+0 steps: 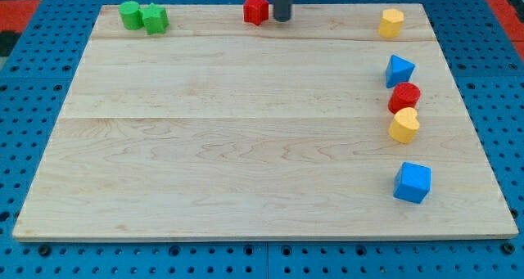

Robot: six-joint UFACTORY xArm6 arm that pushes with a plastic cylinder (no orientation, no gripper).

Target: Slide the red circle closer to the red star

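Note:
The red circle [404,96] lies at the view's right, touching a blue triangle-like block [399,69] above it and a yellow heart [404,126] below it. The red star [256,9] sits at the view's top centre near the board's far edge. My tip [282,18] is at the top centre, just right of the red star and close beside it, far left of the red circle.
Two green blocks [129,15] [154,19] touch each other at the top left. A yellow block [391,22] is at the top right. A blue cube [412,182] is at the lower right. The wooden board [229,132] lies on a blue pegboard.

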